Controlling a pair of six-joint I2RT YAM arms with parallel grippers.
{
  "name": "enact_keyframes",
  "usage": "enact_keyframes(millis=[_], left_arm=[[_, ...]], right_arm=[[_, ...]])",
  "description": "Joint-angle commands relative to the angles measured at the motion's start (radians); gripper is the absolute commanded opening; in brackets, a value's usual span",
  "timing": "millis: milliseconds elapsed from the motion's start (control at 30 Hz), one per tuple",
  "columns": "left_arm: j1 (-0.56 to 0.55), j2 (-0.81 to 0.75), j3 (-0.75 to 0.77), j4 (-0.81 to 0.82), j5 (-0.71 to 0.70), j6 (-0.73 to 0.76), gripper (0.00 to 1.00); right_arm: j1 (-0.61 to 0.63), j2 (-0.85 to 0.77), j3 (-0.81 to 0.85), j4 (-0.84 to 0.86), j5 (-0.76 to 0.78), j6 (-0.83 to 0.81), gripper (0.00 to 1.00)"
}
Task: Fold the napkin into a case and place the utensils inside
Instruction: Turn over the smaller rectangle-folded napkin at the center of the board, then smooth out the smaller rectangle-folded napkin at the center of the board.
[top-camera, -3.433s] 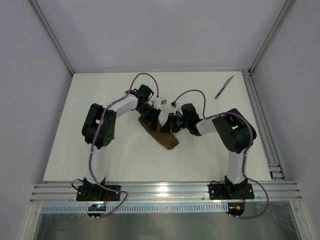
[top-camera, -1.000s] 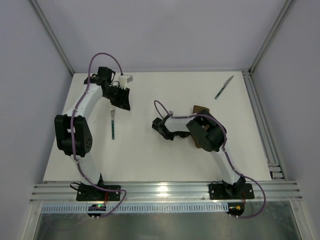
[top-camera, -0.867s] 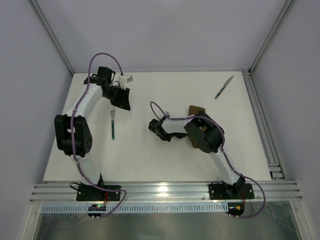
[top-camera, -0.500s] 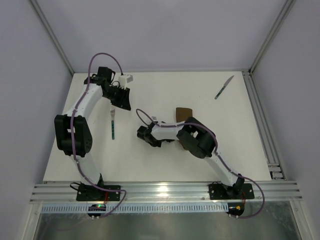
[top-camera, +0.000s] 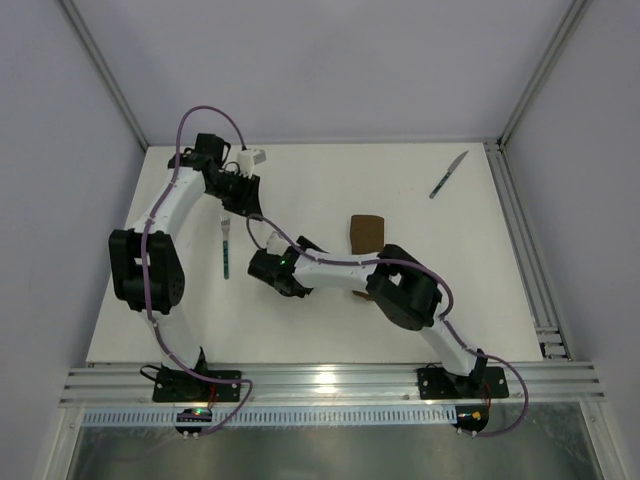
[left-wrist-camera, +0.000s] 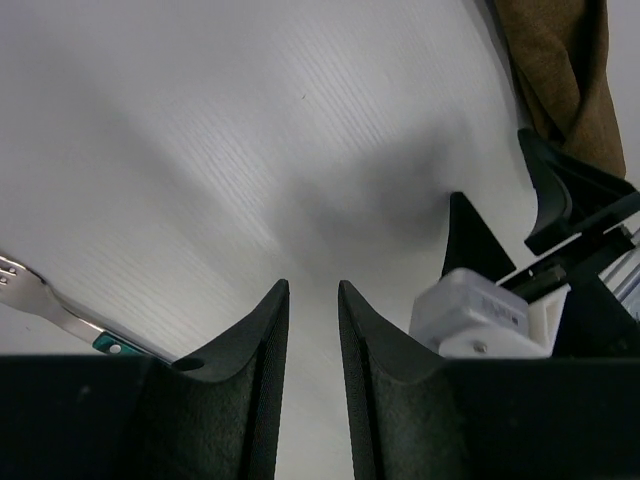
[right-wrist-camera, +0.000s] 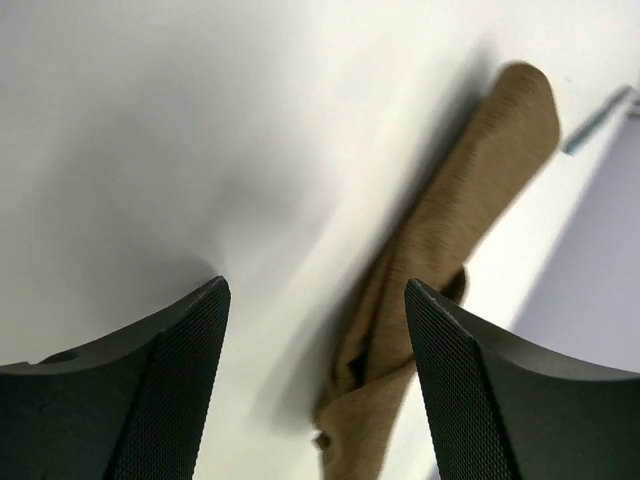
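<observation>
The right hand (right-wrist-camera: 315, 290) is wide open and empty, left of the folded dark brown cloth napkin (top-camera: 367, 232); the left hand (left-wrist-camera: 313, 290), slightly open, holds nothing.

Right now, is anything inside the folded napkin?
Neither utensil is in the napkin: fork and knife lie apart from it. Its near end is covered by the right arm, and the fold's inside is hidden.
</observation>
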Motion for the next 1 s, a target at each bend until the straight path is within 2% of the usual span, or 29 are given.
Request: enact_keyframes(millis=[0, 67, 100, 133, 200, 233, 367, 467, 600, 833, 967], left_arm=[[0.006, -0.021, 0.018, 0.018, 0.026, -0.016, 0.28], [0.008, -0.018, 0.02, 0.021, 0.029, -0.023, 0.28], [0.006, -0.018, 0.018, 0.021, 0.034, -0.024, 0.28], [0.006, -0.018, 0.018, 0.019, 0.035, -0.029, 0.28], [0.005, -0.023, 0.006, 0.024, 0.038, -0.03, 0.28], [0.003, -0.023, 0.001, 0.026, 0.038, -0.027, 0.28], [-0.006, -0.024, -0.009, 0.023, 0.041, -0.029, 0.28], [-0.011, -0.026, -0.014, 0.019, 0.041, -0.026, 0.28], [-0.018, -0.033, -0.023, 0.016, 0.041, -0.024, 0.28], [-0.025, -0.024, -0.028, 0.009, 0.037, -0.013, 0.28], [-0.025, -0.02, -0.031, 0.007, 0.038, -0.01, 0.28]], right_arm=[[0.04, -0.109, 0.008, 0.152, -0.178, 0.034, 0.75], [0.042, -0.204, -0.048, 0.174, -0.201, 0.056, 0.75], [0.041, -0.245, -0.083, 0.192, -0.208, 0.074, 0.71], [0.039, -0.339, -0.125, 0.201, -0.209, 0.127, 0.53], [0.021, -0.437, -0.263, 0.223, -0.266, 0.177, 0.38], [0.015, -0.527, -0.306, 0.23, -0.289, 0.209, 0.23], [-0.048, -0.681, -0.458, 0.217, -0.381, 0.286, 0.04], [-0.093, -0.725, -0.547, 0.247, -0.43, 0.314, 0.04], [-0.156, -0.695, -0.604, 0.303, -0.456, 0.289, 0.04], [-0.174, -0.594, -0.581, 0.352, -0.453, 0.243, 0.04], [-0.183, -0.557, -0.581, 0.424, -0.501, 0.232, 0.04]])
